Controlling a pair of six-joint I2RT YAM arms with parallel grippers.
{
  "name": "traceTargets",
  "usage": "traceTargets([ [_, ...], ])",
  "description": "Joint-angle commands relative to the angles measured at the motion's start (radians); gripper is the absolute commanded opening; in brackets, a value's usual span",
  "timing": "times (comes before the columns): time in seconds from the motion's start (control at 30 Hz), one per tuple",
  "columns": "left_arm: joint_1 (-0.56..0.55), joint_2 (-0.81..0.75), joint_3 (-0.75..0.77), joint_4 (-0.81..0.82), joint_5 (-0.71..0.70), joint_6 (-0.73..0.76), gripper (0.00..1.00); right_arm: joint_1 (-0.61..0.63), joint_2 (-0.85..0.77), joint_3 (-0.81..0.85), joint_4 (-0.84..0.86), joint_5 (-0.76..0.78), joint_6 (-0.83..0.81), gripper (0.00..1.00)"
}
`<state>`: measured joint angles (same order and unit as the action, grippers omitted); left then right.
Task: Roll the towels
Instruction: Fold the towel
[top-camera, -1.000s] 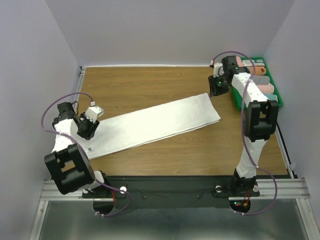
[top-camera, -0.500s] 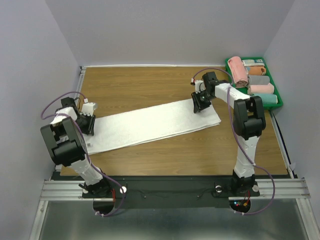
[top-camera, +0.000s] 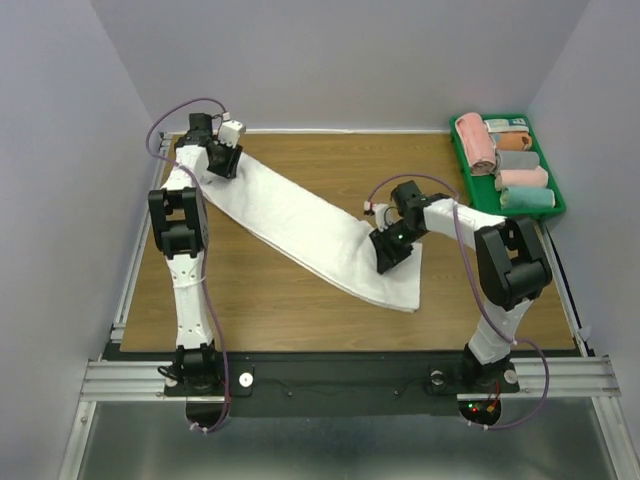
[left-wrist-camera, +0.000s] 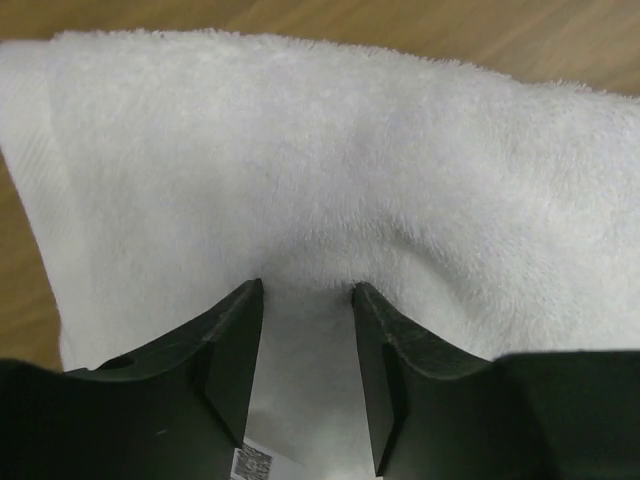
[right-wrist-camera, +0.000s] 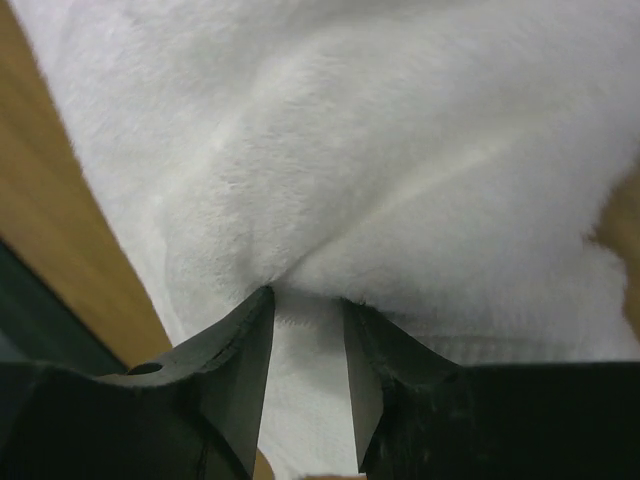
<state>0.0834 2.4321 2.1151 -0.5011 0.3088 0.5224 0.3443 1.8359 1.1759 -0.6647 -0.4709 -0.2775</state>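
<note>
A long white towel (top-camera: 300, 215) lies flat in a diagonal strip on the wooden table, from the far left corner to the near middle right. My left gripper (top-camera: 222, 160) is at the towel's far left end, half open on its fabric. In the left wrist view the gripper's parted fingers press on the towel (left-wrist-camera: 330, 150). My right gripper (top-camera: 390, 250) is at the near right end, partly open on the towel. In the right wrist view the gripper's parted fingers press on rumpled towel (right-wrist-camera: 400, 130).
A green bin (top-camera: 556, 205) stands at the far right and holds several rolled towels, among them a pink one (top-camera: 474, 142). The wooden table (top-camera: 280, 300) is walled at the back and sides. A black rail runs along the near edge.
The towel has swung round. My left gripper carried its end from the near left to the far left corner. My right gripper pulled the other end from the far right toward the near middle.
</note>
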Motion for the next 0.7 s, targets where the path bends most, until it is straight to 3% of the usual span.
traceTargets([
  [0.0,-0.033,0.007,0.204,-0.080,0.093,-0.064,0.55,0.079,0.023,-0.049,-0.292,-0.239,-0.099,0.41],
  [0.1,-0.036,-0.114,0.088,-0.054,0.090,-0.045,0.56,0.075,-0.049,-0.003,-0.342,-0.221,-0.121,0.41],
  [0.2,-0.037,-0.286,-0.160,0.013,0.076,-0.045,0.56,0.042,-0.086,0.045,-0.332,-0.158,-0.121,0.41],
  [0.37,-0.056,-0.471,-0.433,0.047,0.096,-0.044,0.56,-0.031,-0.024,0.133,-0.273,-0.037,-0.111,0.39],
  [0.47,-0.080,-0.508,-0.556,0.079,0.078,-0.079,0.56,-0.033,0.019,0.130,-0.227,0.053,-0.085,0.37],
  [0.67,-0.163,-0.539,-0.713,0.190,0.018,-0.119,0.53,-0.033,0.033,0.061,-0.187,0.075,-0.054,0.38],
])
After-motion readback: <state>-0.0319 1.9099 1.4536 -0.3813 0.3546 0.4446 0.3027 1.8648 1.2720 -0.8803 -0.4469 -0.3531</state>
